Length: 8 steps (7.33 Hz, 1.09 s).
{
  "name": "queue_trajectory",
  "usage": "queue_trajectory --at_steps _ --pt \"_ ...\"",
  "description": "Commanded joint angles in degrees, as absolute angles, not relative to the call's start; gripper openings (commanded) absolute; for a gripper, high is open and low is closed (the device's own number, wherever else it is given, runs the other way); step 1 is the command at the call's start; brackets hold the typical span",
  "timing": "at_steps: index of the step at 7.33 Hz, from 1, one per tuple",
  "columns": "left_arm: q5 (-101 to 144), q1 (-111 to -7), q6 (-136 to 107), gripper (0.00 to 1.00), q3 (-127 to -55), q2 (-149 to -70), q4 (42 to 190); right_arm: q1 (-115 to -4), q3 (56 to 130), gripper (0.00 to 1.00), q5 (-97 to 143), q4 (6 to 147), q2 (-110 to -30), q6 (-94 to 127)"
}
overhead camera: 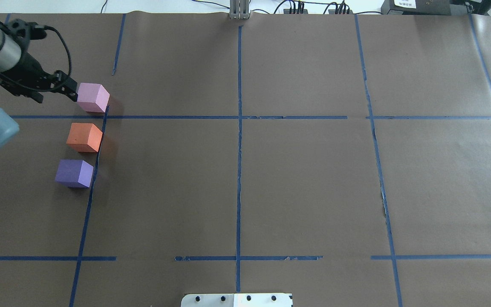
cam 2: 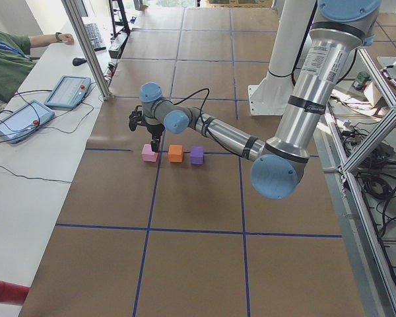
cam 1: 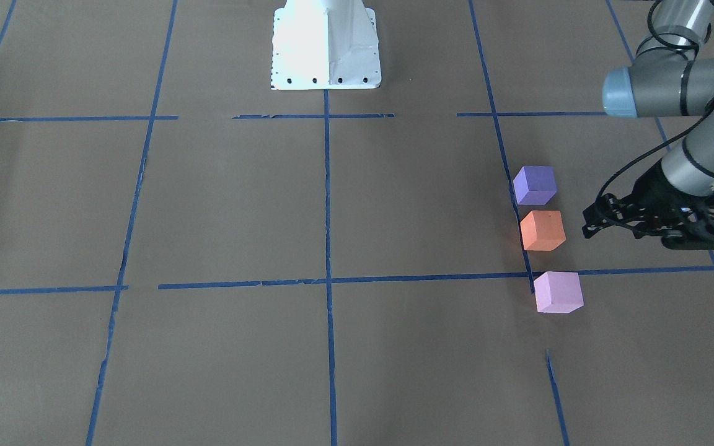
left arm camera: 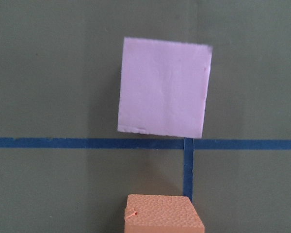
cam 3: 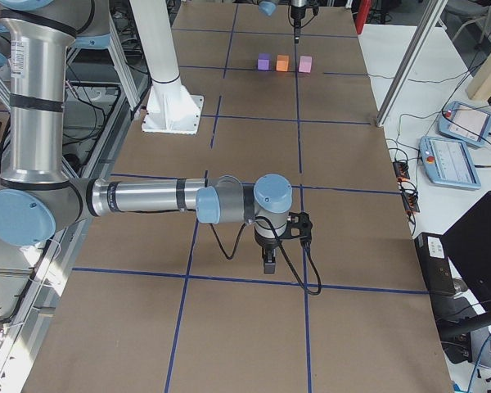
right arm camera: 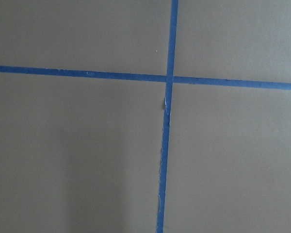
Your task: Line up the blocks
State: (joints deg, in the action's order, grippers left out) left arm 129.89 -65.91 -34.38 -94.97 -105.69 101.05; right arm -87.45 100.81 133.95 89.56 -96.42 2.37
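Figure. The table [overhead camera: 296, 179], papered brown and gridded with blue tape [overhead camera: 238, 170], carries all three blocks on the robot's left side. The left arm [cam 1: 698, 158] reaches out over them with its wrist turned down. The right arm [cam 3: 147, 198] is stretched over a tape crossing, well apart from the blocks. The left tool [overhead camera: 70, 89] is wide open, and it holds nothing, since every block rests on the table. We cannot tell how far the right tool [cam 3: 268, 260] is parted.

The purple block [overhead camera: 74, 173], orange block [overhead camera: 84, 137] and pink block [overhead camera: 93, 97] form a row running away from the robot's base, beside one tape line. The pink block is farthest out and lies close beneath the left tool. We judge the line essentially formed, and any trimming falls to the left arm.
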Motion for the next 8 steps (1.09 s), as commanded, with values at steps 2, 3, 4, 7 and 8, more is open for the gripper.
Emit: queue_trajectory --at_steps 2,3,4,7,8 --pt "130.3 -84.2 4.0 1.0 -90.9 -94.4 100.1 -87.5 100.8 1.0 133.9 89.6 -96.4 2.4" --pt "130.4 -89.2 6.7 1.0 -89.2 -92.2 100.0 -87.5 100.8 1.0 133.9 89.6 -96.4 2.4" --pt "130.4 -90.6 6.7 1.0 -89.2 -91.3 98.7 -87.5 100.8 1.0 133.9 89.6 -96.4 2.4" --pt "130.3 -90.4 7.3 1.0 -89.2 -92.5 94.2 -87.5 100.8 1.0 133.9 89.6 -96.4 2.4" --pt "130.2 -90.4 7.3 1.0 -88.4 -92.5 94.5 -87.5 100.8 1.0 133.9 89.6 -96.4 2.4"
